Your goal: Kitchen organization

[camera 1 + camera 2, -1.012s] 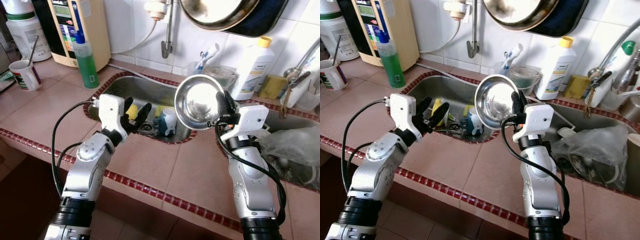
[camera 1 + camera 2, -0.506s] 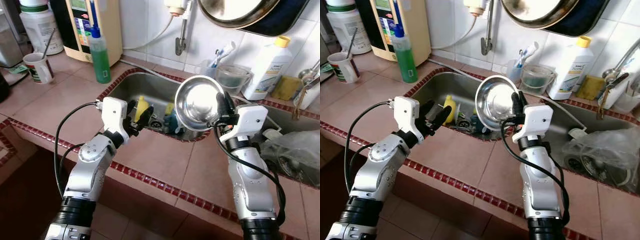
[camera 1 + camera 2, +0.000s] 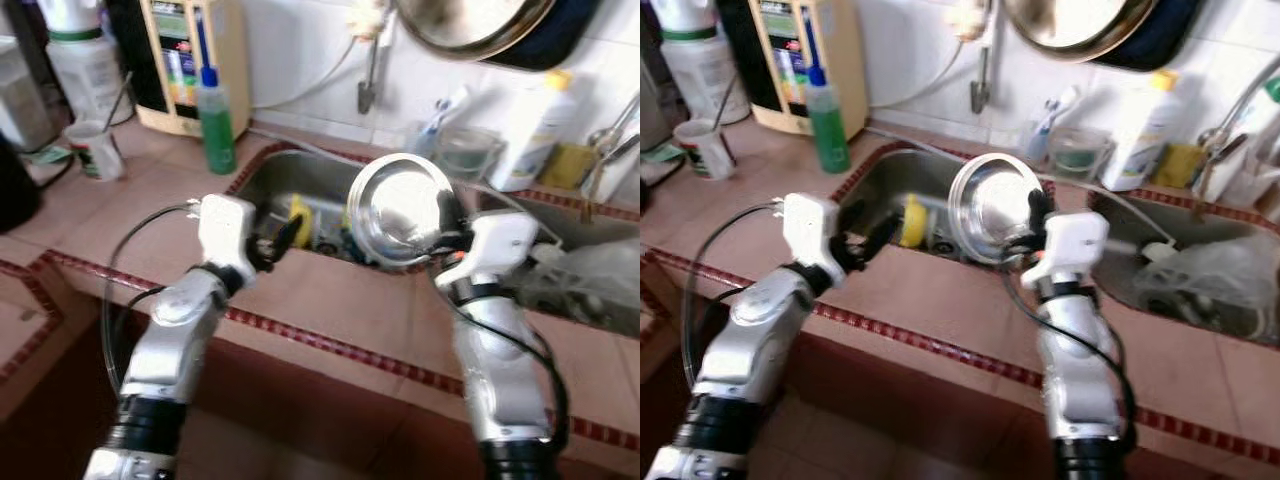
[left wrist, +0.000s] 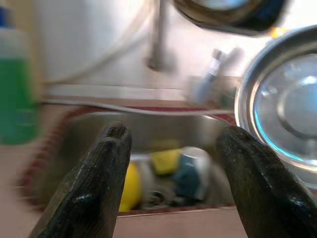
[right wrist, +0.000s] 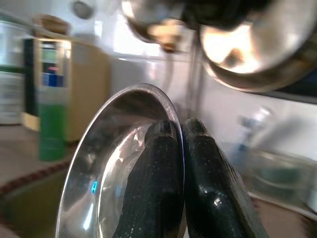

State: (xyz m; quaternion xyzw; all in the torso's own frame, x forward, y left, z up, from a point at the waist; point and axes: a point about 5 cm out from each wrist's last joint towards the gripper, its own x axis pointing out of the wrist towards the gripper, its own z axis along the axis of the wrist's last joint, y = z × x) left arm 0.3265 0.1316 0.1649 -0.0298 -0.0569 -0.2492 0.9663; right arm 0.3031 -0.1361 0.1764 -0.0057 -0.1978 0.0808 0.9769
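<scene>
Steel bowl (image 3: pixel 400 208) pinched by right claw (image 3: pixel 447 222), above sink (image 3: pixel 300 180)

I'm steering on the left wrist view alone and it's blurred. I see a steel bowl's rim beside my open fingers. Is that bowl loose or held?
Observer: Held. The right hand is shut on the steel bowl, pinching its rim, with the bowl tilted on edge above the sink.
Operator: Where is my left hand relative to the counter?
Observer: The left hand hovers at the sink's near edge, fingers open, holding nothing.
Operator: Anything on the counter to my left?
Observer: A green bottle stands by the sink's far left corner, and a white mug farther left.
</scene>
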